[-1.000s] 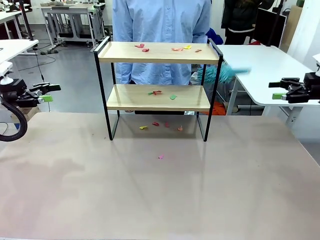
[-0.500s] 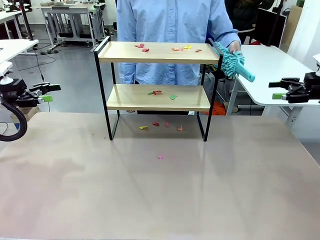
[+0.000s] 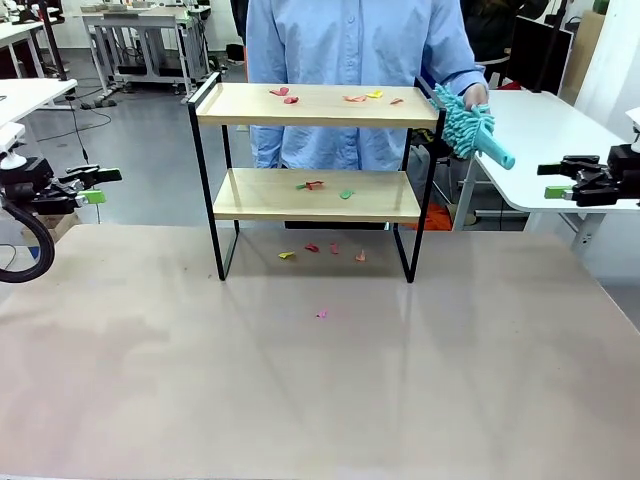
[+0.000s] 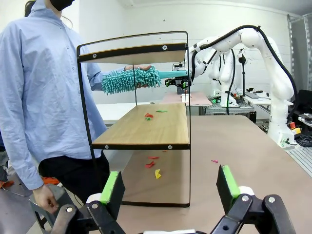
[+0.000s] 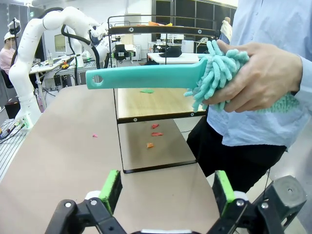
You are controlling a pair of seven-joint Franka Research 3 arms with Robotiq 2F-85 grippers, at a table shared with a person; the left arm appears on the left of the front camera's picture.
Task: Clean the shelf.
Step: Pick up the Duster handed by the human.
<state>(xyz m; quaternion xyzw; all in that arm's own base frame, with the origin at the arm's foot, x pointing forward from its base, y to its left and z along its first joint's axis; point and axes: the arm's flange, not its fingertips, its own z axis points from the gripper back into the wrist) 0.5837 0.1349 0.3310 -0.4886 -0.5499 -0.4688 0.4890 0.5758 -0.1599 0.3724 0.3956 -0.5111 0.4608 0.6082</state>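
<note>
Person's hand is holding the duster at right end of shelf, handle pointing toward the nearer right gripper; it and left gripper are gaping, empty.

shelf: scraps on lower board | person holds teal duster | jaws apart

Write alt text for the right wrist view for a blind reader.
A person's hand grips a teal duster by its fluffy head, handle held out beside the two-tier shelf. Coloured scraps lie on the shelf and on the table beneath it. The right gripper is open, empty.
</note>
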